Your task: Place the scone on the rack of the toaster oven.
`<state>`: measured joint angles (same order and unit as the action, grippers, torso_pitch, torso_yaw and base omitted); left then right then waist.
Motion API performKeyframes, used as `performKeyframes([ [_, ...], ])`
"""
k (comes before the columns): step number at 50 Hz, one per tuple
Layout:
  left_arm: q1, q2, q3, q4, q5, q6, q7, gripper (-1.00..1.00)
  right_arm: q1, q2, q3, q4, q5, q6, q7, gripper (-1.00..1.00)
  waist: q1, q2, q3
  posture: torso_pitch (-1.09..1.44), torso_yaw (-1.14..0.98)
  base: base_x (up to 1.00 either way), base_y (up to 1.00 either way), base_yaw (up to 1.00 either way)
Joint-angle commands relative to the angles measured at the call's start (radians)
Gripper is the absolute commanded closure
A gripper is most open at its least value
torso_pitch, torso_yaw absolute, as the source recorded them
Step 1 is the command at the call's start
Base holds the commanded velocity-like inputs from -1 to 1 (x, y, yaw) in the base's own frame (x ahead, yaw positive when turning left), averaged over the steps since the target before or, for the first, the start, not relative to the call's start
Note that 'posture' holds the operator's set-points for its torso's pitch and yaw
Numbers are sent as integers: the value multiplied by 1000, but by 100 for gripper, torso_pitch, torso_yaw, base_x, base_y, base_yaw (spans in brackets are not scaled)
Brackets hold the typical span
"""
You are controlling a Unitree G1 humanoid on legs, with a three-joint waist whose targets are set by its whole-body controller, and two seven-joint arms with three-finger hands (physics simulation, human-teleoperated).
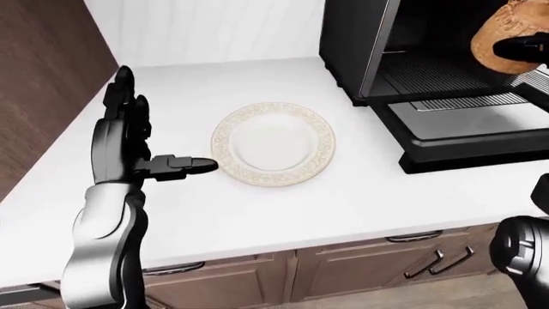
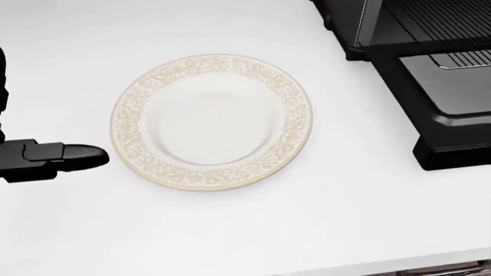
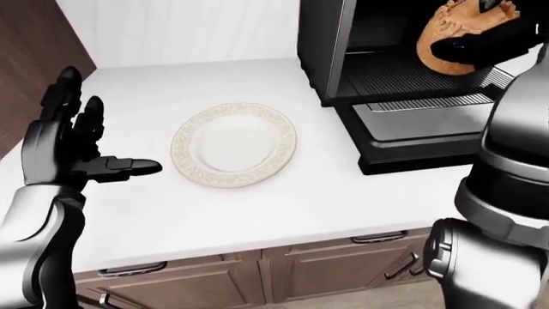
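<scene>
The tan scone (image 3: 453, 37) is held in my right hand (image 3: 481, 40), whose black fingers close round it, in front of the open mouth of the black toaster oven (image 3: 343, 45). The oven door (image 3: 420, 129) hangs open and flat over the counter. The empty cream plate (image 2: 212, 121) with a patterned rim lies on the white counter left of the oven. My left hand (image 1: 137, 138) is open, fingers spread, hovering left of the plate.
The white counter (image 1: 283, 206) ends at a wooden wall panel (image 1: 43, 77) on the left and a white backsplash at the top. Brown cabinet drawers with handles (image 1: 412, 238) run below the counter edge.
</scene>
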<state>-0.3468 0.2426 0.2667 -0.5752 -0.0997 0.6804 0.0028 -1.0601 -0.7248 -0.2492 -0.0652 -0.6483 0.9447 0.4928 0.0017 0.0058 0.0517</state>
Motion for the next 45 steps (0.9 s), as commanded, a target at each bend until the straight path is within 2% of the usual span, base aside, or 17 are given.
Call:
performKeyframes([
  [1,-23,10,6,-28,3,-35,3,-100,-40,-9,-13,34,29,-78,-88,100,1,-5,-25,0,0,0,0,0],
  [11,-23,2,-9,-10,16,-49,5,-100,-32,-8,-20,169,138,-158,-252,100,5,-11,-30,0,0,0,0,0],
  [23,-24,6,0,-13,15,-42,-1,-100,-89,10,14,339,183,-242,-394,100,5,-11,-32,0,0,0,0,0],
  [31,-26,9,1,-19,15,-35,-1,-100,-127,30,28,453,198,-307,-461,100,6,-11,-33,0,0,0,0,0],
  [45,-15,5,1,-7,20,-55,-4,-100,-138,61,41,544,209,-364,-510,100,8,-12,-34,0,0,0,0,0],
])
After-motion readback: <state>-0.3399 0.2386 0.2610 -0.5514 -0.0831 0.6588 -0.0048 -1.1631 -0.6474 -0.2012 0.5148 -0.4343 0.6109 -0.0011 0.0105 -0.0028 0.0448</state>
